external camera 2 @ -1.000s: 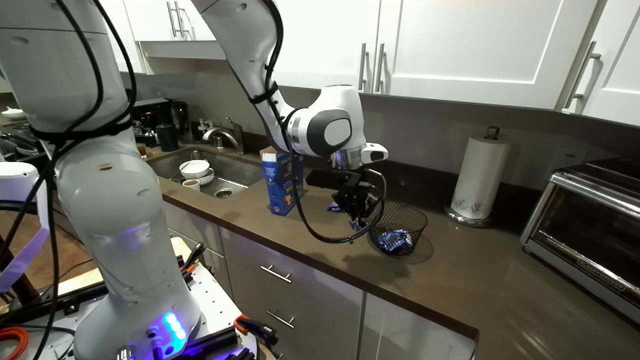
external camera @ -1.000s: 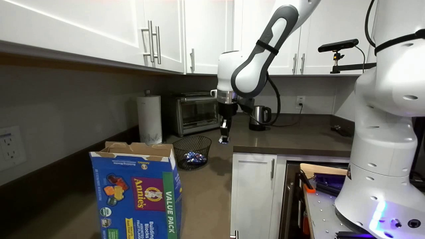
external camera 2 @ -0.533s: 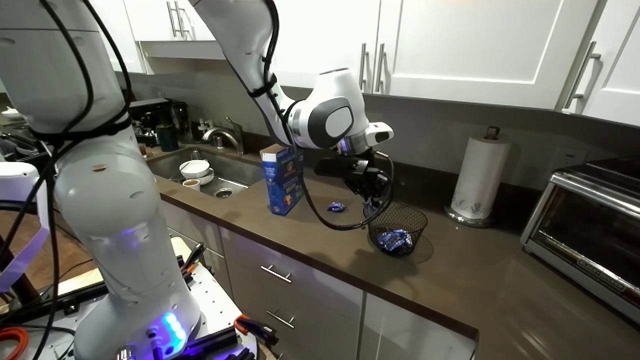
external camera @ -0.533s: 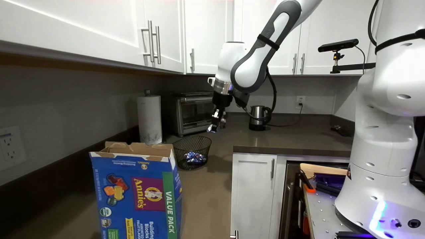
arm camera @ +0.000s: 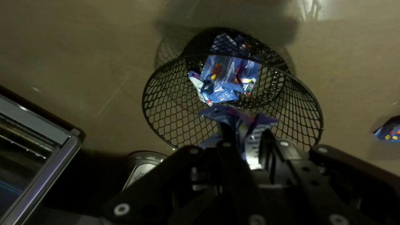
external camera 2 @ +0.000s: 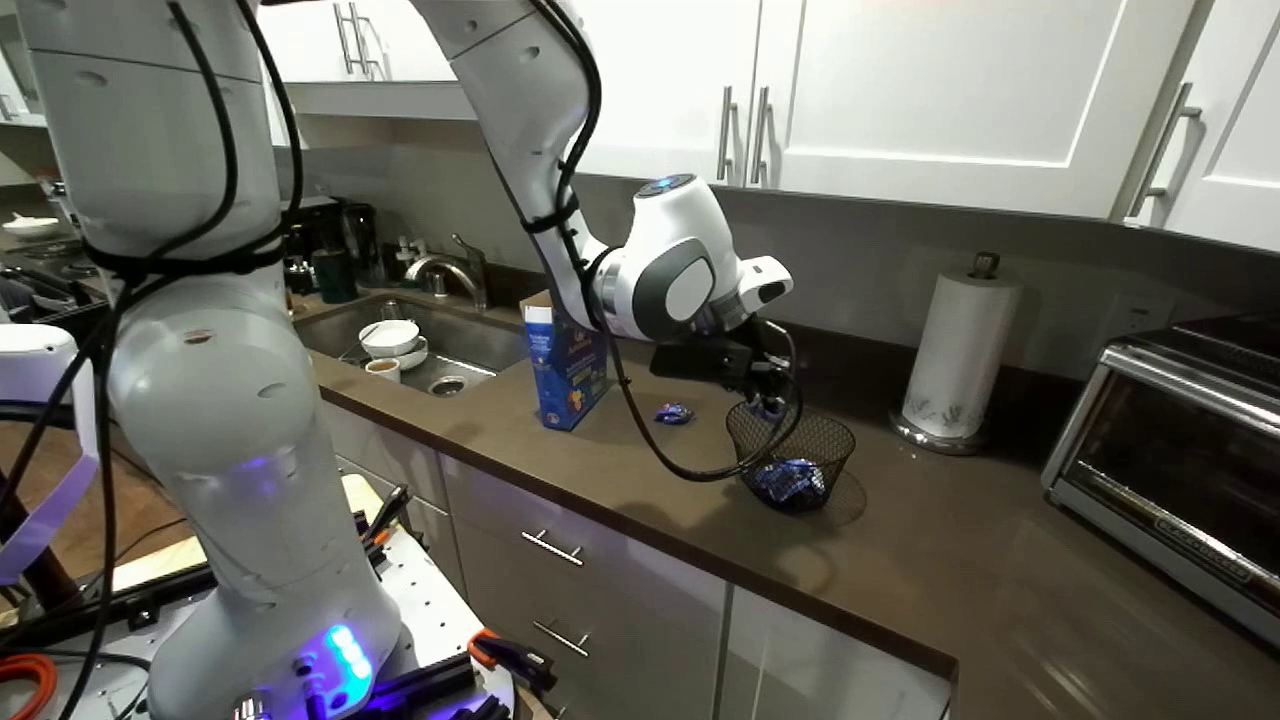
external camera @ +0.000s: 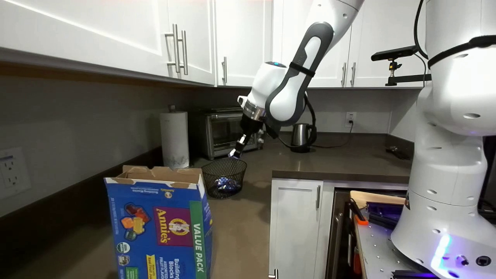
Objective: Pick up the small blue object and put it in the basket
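Note:
My gripper [arm camera: 245, 134] is starting to open around a small blue packet [arm camera: 222, 114], whose crumpled ends stick out past the fingers. The packet also shows at the gripper's tip in an exterior view [external camera: 234, 154]. The gripper is tilted and holds the packet above the opening of the black wire mesh basket [arm camera: 170, 109]. The basket stands on the counter in both exterior views [external camera: 209, 182] [external camera 2: 832, 450]. Several blue packets [arm camera: 223, 73] lie at the basket's bottom. Another blue packet [external camera 2: 674, 413] lies on the counter between box and basket, and shows at the right edge of the wrist view [arm camera: 389, 132].
A blue snack box [external camera: 155, 224] stands on the counter [external camera 2: 480, 450]. A paper towel roll [external camera 2: 960, 350] and a toaster oven [external camera: 228, 133] stand near the basket. A sink [external camera 2: 470, 350] with dishes and a kettle [external camera: 300, 137] are further off. Cabinets hang above.
My gripper has lifted with the packet, tilted, and moved from beside the basket to above its opening. The packets in the basket and the box have not moved.

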{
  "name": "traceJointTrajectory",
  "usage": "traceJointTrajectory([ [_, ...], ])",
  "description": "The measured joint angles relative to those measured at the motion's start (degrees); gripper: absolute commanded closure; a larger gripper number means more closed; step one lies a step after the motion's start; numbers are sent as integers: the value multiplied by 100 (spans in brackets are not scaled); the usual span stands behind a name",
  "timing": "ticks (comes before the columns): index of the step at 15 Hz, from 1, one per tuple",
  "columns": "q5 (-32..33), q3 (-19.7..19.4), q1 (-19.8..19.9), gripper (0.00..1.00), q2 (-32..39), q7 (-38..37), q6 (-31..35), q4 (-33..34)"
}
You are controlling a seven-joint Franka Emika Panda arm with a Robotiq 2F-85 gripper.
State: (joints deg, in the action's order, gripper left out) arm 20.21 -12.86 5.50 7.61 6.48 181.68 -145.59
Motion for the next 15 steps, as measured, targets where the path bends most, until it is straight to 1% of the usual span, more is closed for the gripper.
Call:
traceJointTrajectory([
  [3,0,-110,-150,27,204,-3,0,138],
  [7,0,-234,-388,2,163,-7,-98,124],
  [9,0,-303,-517,0,67,-12,-264,90],
  [12,0,-351,-682,0,-207,-19,-725,-25],
  [14,-26,-296,-741,0,-456,-19,-1131,-161],
  [15,-87,-179,-709,0,-592,-16,-1356,-242],
])
